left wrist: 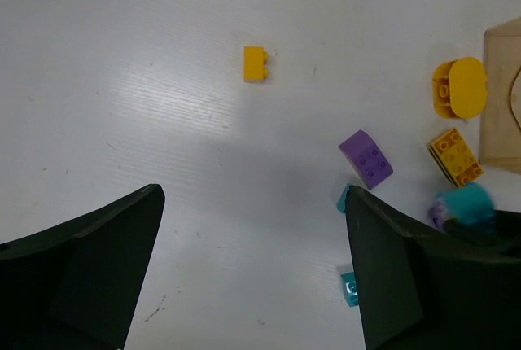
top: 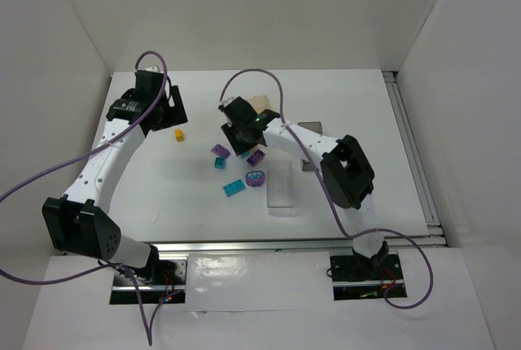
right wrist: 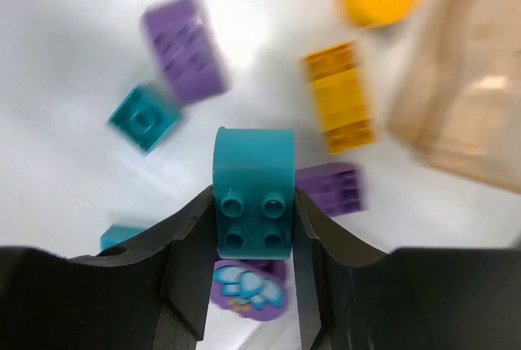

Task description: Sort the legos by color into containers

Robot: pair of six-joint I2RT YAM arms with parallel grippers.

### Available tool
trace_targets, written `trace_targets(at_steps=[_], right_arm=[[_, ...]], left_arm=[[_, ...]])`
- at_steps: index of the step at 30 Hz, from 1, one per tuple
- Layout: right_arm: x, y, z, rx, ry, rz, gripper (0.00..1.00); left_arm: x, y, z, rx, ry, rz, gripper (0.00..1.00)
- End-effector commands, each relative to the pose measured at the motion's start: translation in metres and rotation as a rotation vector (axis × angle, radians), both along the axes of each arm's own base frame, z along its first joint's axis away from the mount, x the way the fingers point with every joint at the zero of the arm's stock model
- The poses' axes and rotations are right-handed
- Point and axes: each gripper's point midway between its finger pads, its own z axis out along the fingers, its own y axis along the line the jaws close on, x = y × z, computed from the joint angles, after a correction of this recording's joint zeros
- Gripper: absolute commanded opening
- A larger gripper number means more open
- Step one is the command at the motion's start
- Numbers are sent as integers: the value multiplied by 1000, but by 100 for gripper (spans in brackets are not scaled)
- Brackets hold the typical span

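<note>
right fingers (right wrist: 187, 273) clamping teal brick (right wrist: 253, 195), left fingers (left wrist: 85, 273) spread wide, white table (top: 350, 106), white walls (top: 244, 8)

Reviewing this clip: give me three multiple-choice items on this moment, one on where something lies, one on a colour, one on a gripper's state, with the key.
1. The lone yellow brick lies: A on the bare table; B inside a box; C stacked on a purple brick.
2. Colour clamped between the right fingers: A purple; B teal; C yellow.
3. The left fingers are: A open and empty; B shut on a yellow brick; C shut on nothing.
Key: 1 A, the left wrist view shows it alone on white tabletop. 2 B, the right wrist view shows the teal brick pinched there. 3 A, a wide gap with only tabletop between them.
</note>
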Motion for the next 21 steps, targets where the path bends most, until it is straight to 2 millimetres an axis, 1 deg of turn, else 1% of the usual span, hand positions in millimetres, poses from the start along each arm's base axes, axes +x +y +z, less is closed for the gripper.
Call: trace_targets(at_steps=[1,2,3,4,6,7,8,9,10,11,12,13,14,15,17,18,19,20,21], right_arm=[[67,-35,91,154,-191,-226,37],[76,-42,89,164,-185,-277,37],[88,-46,98,190,-199,-309,37],[103,-59,92,191,-193,-357,37],[121,-66,94,200,-207,-386,37],[137,-64,95,212,-222,-398,37],[146,-71,92,211,-216,-413,37],[153,-74,88,205,-212,-424,38],[162,-67,102,236,-233,-416,38],[172,-72,82,213,-211,-432,38],[179,-76,81,211,-212,-444,38],[184,-73,88,227,-229,-443,38],[191,-75,86,238,-234,-447,38],[191,-75,80,231,-226,-448,38],[193,-73,82,244,-231,-454,38],[194,-73,83,250,-238,-454,38],[193,-74,78,241,-228,-454,38],[193,-71,79,254,-227,-445,38],[191,-72,79,251,-224,-445,38]], left_arm=[[1,13,22,53,-47,16,100],[1,13,22,60,-46,10,100],[1,13,22,60,-46,10,100],[-1,19,26,64,-58,26,100],[-2,23,31,84,-69,35,100],[-4,27,35,83,-82,45,100],[-5,25,31,76,-72,36,100],[-7,27,35,68,-83,41,100],[-9,27,35,60,-85,48,100],[-9,24,34,50,-84,37,100],[-9,24,34,49,-84,37,100],[-9,24,34,49,-84,37,100],[-11,26,33,57,-74,43,100],[-12,26,36,56,-83,43,100],[-15,28,35,64,-74,50,100],[-16,28,38,63,-83,50,100],[-16,32,38,63,-82,59,100],[-16,32,38,63,-82,59,100],[-16,30,38,49,-83,58,100]])
